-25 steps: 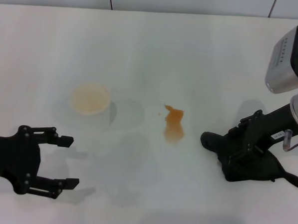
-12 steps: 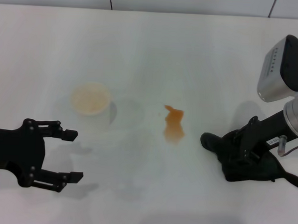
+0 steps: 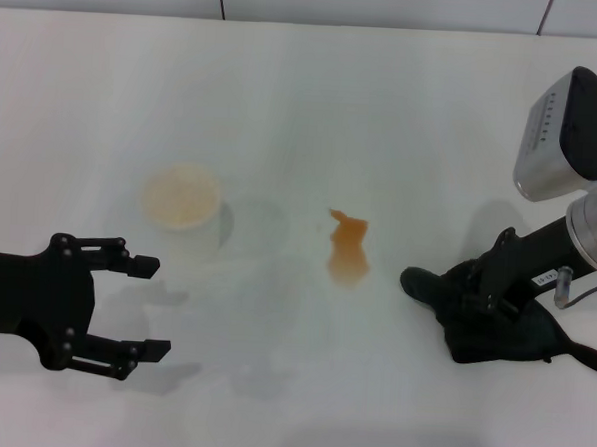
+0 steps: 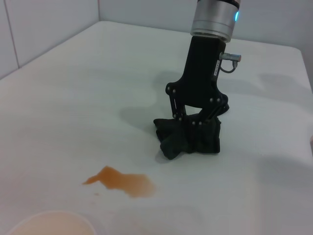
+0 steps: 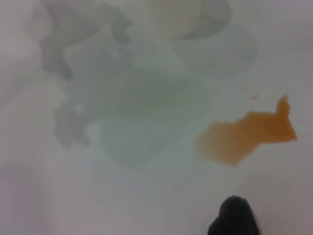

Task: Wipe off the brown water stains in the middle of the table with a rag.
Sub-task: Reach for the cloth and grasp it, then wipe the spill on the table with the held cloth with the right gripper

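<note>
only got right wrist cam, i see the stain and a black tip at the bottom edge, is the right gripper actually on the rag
Observer: Yes. The right gripper is down on the rag with its fingers closed into the cloth. The rag lies on the table, on the robot's right of the brown water stains and not touching them.
Operator: ok and wheres the left arm, could it get in the way
Observer: The left gripper is open on the robot's left side, nearer the robot than the paper cup and well apart from the stain.
</note>
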Controlling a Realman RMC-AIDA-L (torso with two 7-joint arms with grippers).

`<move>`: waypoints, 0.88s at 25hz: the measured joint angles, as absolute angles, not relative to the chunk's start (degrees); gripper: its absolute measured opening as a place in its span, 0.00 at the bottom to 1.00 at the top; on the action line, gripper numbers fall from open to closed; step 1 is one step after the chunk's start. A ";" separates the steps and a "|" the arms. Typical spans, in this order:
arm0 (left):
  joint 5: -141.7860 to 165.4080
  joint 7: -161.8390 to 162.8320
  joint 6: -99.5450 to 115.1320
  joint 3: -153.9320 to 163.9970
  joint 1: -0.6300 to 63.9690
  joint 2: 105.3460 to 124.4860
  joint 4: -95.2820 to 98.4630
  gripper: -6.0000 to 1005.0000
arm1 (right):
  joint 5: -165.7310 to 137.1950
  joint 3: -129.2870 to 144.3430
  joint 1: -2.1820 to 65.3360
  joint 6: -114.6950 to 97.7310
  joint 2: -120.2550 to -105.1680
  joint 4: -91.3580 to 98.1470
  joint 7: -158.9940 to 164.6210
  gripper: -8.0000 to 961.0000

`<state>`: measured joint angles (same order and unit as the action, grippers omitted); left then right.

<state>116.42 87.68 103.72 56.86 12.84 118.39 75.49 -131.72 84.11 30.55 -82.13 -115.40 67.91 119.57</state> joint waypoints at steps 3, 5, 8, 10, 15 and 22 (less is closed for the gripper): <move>116.66 87.78 103.71 56.87 12.92 118.39 75.49 0.88 | -131.25 84.11 30.80 -81.73 -115.43 67.84 119.24 0.11; 117.03 87.79 103.71 56.86 12.97 118.39 75.47 0.88 | -130.61 84.23 31.43 -81.31 -115.52 67.83 119.06 0.10; 117.54 87.80 103.79 56.85 13.10 118.38 75.09 0.88 | -129.53 85.53 33.29 -79.23 -115.58 67.49 119.01 0.09; 117.69 87.80 103.82 56.79 13.41 118.34 74.49 0.88 | -129.21 86.71 35.47 -77.15 -115.58 66.45 118.99 0.09; 117.74 87.78 103.77 56.54 14.08 118.19 73.32 0.88 | -128.85 87.75 43.78 -72.47 -115.64 58.15 117.20 0.09; 117.74 87.53 103.57 55.11 13.99 118.12 73.02 0.88 | -126.98 89.45 48.46 -68.06 -115.98 52.35 114.85 0.09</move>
<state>117.74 87.53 103.57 55.11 13.99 118.12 73.02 -126.98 89.45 48.46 -68.06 -115.98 52.35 114.85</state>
